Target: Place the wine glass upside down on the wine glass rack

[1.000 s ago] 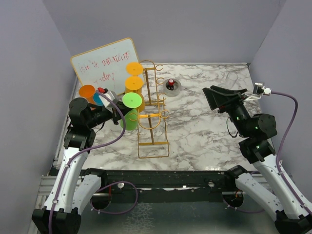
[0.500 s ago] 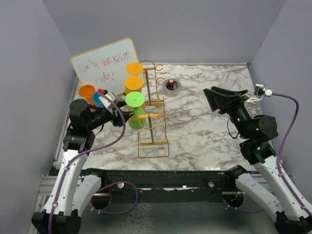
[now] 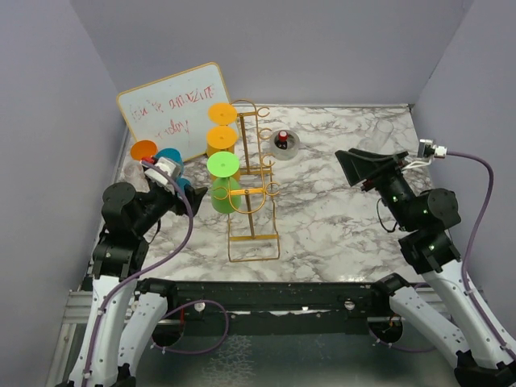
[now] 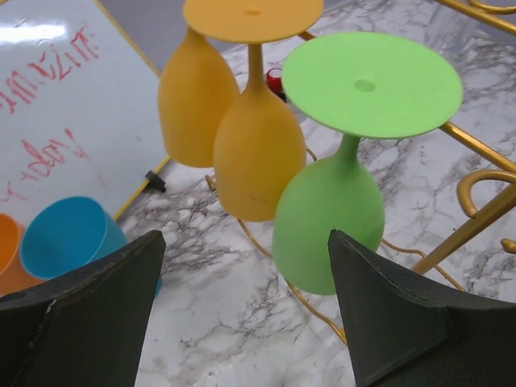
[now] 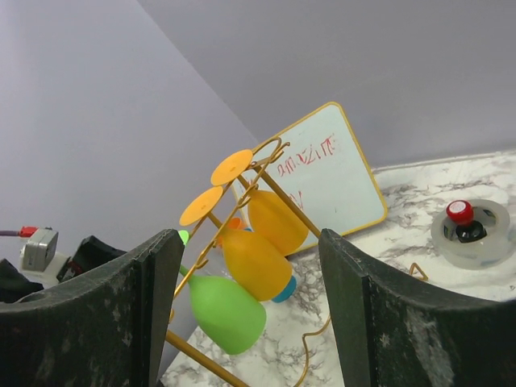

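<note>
Left of the wine glass rack [image 3: 251, 193] the green wine glass [image 4: 330, 218] hangs upside down on the second hook from the front, foot up, bowl down. Two yellow-orange glasses [image 3: 221, 135] hang the same way on that side, further back. Left hand [image 4: 244, 235] sits just left of the rack, fingers spread wide, nothing between them, apart from the green glass. Right hand [image 5: 247, 234] is well to the right of the rack, raised, spread too, empty. Whiteboard [image 3: 173, 105] leans behind-left of the rack, blue cup [image 4: 64, 238] in front of it on the marble worktop [image 3: 339, 226].
</note>
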Controlling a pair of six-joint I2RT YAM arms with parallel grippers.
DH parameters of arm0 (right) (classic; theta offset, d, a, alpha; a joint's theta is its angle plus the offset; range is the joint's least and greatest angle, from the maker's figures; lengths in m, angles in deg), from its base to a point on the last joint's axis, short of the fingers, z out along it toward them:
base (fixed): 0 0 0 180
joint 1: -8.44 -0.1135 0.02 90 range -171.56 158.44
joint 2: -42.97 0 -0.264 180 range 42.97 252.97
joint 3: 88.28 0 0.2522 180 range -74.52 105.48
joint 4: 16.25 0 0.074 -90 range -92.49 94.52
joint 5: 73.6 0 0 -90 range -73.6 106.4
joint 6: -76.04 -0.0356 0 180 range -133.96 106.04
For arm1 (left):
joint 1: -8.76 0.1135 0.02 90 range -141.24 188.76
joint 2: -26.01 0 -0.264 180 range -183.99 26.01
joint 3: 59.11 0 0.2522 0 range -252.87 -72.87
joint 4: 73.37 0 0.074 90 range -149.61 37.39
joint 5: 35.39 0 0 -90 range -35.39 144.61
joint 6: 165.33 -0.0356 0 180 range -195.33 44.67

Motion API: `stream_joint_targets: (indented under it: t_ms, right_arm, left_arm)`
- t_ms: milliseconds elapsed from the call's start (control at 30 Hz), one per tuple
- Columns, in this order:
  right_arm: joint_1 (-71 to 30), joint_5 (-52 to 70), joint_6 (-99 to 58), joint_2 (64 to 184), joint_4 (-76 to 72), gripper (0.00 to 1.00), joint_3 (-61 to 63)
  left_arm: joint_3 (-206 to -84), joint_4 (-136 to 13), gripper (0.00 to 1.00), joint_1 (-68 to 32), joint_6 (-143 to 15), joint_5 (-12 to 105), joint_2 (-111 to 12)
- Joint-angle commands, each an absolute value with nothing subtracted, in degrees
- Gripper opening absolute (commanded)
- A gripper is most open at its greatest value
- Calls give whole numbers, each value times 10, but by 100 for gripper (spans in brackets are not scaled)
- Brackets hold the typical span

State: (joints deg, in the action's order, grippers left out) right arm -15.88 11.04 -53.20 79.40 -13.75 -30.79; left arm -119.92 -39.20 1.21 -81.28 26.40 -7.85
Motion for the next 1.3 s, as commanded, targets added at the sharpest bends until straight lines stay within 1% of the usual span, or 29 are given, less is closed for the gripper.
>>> stream_joint_targets:
  t_ms: [0, 67, 100, 167, 200, 233, 300, 367, 433, 533, 567, 600, 667, 700, 733, 767, 900, 1033, 1133, 1267]
  right_arm:
    - [-161, 125, -550, 795, -59, 73, -276]
    - [-161, 135, -557, 795, -37, 73, -273]
    - [-161, 140, -563, 796, -28, 73, -272]
    - [-161, 153, -575, 798, 4, 73, -263]
    - [-161, 159, -582, 800, 34, 73, -255]
    - [-161, 162, -588, 804, 60, 73, -246]
    - [-161, 185, -599, 810, 107, 73, -232]
    - [-161, 190, -610, 811, 141, 72, -226]
    - [-161, 187, -616, 803, 151, 71, -231]
    - [-161, 182, -625, 791, 165, 71, -239]
    - [-161, 182, -627, 788, 172, 71, -238]
    - [-161, 183, -629, 785, 181, 70, -237]
    - [-161, 185, -628, 781, 198, 70, -233]
    - [-161, 187, -629, 781, 206, 70, -229]
    - [-161, 189, -629, 781, 216, 70, -224]
    - [-161, 189, -627, 781, 222, 70, -220]
    - [-161, 192, -635, 777, 226, 70, -220]
    - [-161, 203, -637, 784, 233, 69, -215]
    - [-161, 204, -636, 797, 245, 69, -207]
    - [-161, 201, -632, 811, 257, 69, -202]
  left_arm:
    - [-1237, -322, 84, 15, -789, 382, -68]
    - [-1240, -316, 82, 16, -769, 415, -66]
    - [-1239, -310, 78, 15, -762, 435, -67]
    - [-1237, -295, 67, 15, -747, 487, -79]
    - [-1239, -286, 64, 16, -730, 525, -88]
    - [-1244, -276, 64, 16, -716, 561, -100]
    - [-1256, -258, 69, 15, -690, 619, -130]
    - [-1269, -251, 75, 15, -665, 639, -161]
    - [-1271, -269, 81, 15, -649, 634, -189]
    - [-1281, -305, 82, 15, -629, 639, -245]
    - [-1286, -318, 80, 15, -627, 640, -268]
    - [-1295, -331, 77, 15, -626, 639, -293]
    - [-1321, -347, 63, 15, -629, 632, -342]
    - [-1337, -350, 58, 15, -631, 632, -366]
    - [-1352, -351, 54, 18, -633, 635, -387]
    - [-1367, -354, 52, 19, -634, 639, -406]
    - [-1414, -357, 51, 29, -645, 625, -468]
    - [-1424, -356, 50, 49, -634, 609, -514]
    - [-1423, -355, 46, 65, -625, 576, -546]
    - [-1422, -348, 44, 77, -631, 509, -570]
